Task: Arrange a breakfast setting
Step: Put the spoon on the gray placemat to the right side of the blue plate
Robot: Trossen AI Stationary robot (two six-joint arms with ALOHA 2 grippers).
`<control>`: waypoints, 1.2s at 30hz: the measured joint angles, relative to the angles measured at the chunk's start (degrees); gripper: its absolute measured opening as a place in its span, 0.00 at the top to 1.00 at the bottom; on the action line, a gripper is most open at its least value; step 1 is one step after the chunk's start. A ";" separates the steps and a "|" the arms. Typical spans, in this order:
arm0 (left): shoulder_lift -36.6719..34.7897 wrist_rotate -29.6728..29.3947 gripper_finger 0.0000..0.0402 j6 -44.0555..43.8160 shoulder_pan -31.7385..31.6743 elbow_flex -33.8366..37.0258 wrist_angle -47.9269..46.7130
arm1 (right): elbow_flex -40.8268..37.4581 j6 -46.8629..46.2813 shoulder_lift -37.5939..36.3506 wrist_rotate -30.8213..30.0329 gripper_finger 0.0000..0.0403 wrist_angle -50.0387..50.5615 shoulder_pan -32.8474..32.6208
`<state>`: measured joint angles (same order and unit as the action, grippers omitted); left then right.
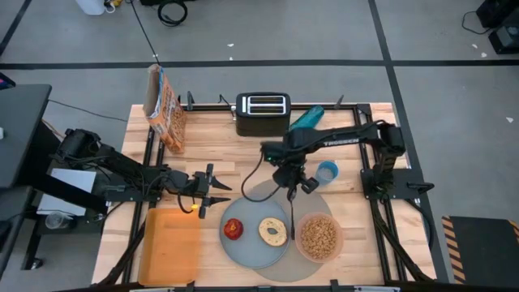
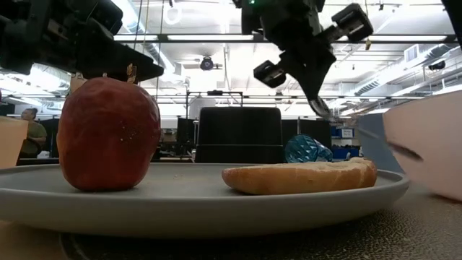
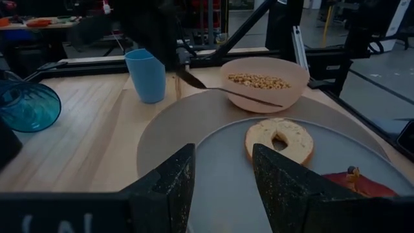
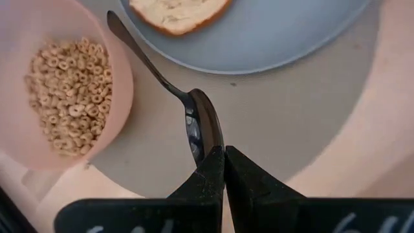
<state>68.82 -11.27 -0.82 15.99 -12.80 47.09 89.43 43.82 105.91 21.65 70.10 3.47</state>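
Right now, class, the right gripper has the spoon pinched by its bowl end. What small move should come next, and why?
Probably lower the spoon onto the grey mat and only then open. The right gripper is shut on its bowl end, and the handle hangs in the gap between the plate and the pink bowl, seemingly not yet flat. The left gripper waits open beside the plate.
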 joint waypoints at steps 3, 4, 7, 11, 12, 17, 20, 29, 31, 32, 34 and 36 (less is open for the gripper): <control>0.00 0.00 0.60 1.24 0.00 0.00 -0.22 | 0.00 1.37 1.62 -1.74 0.97 -1.28 -0.99; 0.00 0.00 0.60 1.51 0.00 0.00 -0.22 | 0.00 1.37 2.06 -2.24 0.97 -1.95 -1.16; 0.00 0.00 0.60 1.97 0.02 0.00 -0.37 | 0.02 0.99 3.33 -2.38 0.97 -2.30 -1.25; -0.02 0.00 0.60 2.65 0.02 0.00 -0.99 | 0.02 -0.26 3.77 -2.03 0.97 -1.88 -1.20; -0.02 0.00 0.60 2.84 0.02 0.00 -1.26 | 0.02 -0.37 3.71 -1.83 0.97 -1.92 -1.23; -0.02 0.00 0.60 2.93 0.02 0.00 -1.92 | 0.02 -0.80 3.69 3.14 0.96 -1.76 -1.98; -0.02 0.00 0.60 2.82 0.02 0.00 -1.77 | 0.02 -1.50 3.69 4.13 0.96 -2.18 -3.02; -0.02 0.00 0.60 2.54 0.02 0.00 -1.71 | -2.46 -3.42 3.64 6.09 0.96 -4.83 -5.96; -0.02 0.00 0.60 2.54 0.02 0.00 -1.71 | -3.51 -3.67 3.60 6.11 0.96 -5.04 -6.33; -0.02 0.00 0.60 2.54 0.02 0.00 -1.64 | -3.95 -4.21 3.60 6.05 0.96 -5.02 -6.41; -0.02 0.00 0.60 2.54 0.02 0.00 -1.53 | -4.31 -6.20 3.64 6.05 0.96 -5.07 -6.45; -0.02 0.00 0.60 2.52 0.02 0.00 -1.49 | -4.39 -8.01 3.64 5.85 0.95 -5.99 -6.45</control>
<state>68.79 -11.27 1.69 16.01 -12.80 45.60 85.03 35.82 109.56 27.50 64.11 -2.98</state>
